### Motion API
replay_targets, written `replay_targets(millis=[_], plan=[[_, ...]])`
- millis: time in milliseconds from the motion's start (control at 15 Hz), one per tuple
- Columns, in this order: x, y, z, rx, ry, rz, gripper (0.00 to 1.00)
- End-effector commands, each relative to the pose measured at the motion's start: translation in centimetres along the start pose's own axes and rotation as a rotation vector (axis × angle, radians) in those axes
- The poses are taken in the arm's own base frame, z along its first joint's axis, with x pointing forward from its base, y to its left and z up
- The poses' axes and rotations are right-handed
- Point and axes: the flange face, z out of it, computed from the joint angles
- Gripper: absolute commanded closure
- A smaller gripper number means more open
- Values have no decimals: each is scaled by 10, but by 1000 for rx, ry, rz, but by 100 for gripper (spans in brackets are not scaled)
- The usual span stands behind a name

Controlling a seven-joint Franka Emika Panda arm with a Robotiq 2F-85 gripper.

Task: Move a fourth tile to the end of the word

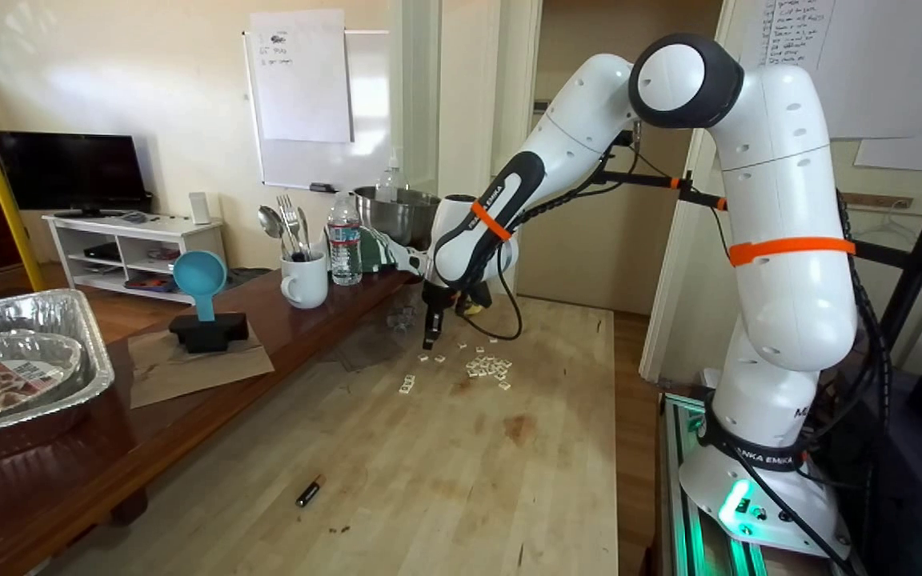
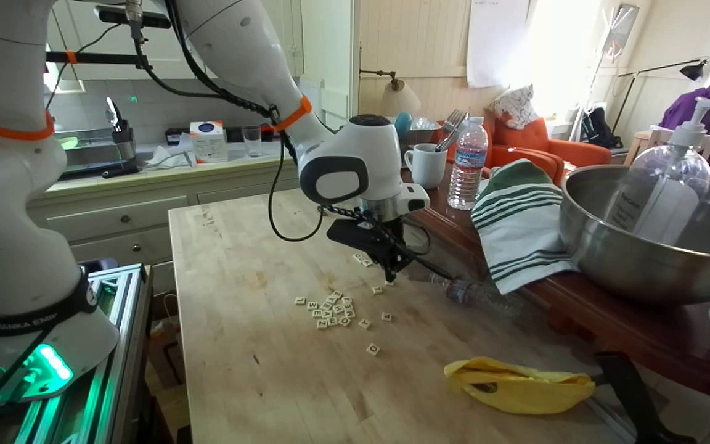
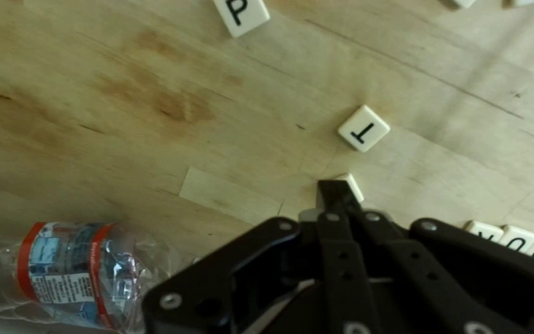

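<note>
Closed black tool partly hiding a tile, T tile nearby, three-tile word, plastic bottle

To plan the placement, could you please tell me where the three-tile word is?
The word lies at the wrist view's lower right edge, right of the gripper's fingertips.

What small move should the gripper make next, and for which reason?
I would probably nudge the partly hidden tile gently toward the word. The gripper looks shut, with its fingers covering part of that tile in the wrist view, so sliding seems more natural than grasping. The word has three tiles, and this one lies apart from it. Contact cannot be judged.
</note>
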Motion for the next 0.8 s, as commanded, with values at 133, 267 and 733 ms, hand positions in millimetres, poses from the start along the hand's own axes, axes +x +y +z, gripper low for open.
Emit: replay_targets(millis=[133, 267, 733], plan=[[7, 1, 24, 28, 1, -39, 100], [7, -2, 28, 43, -7, -27, 100], [7, -21, 19, 84, -66, 56, 100]])
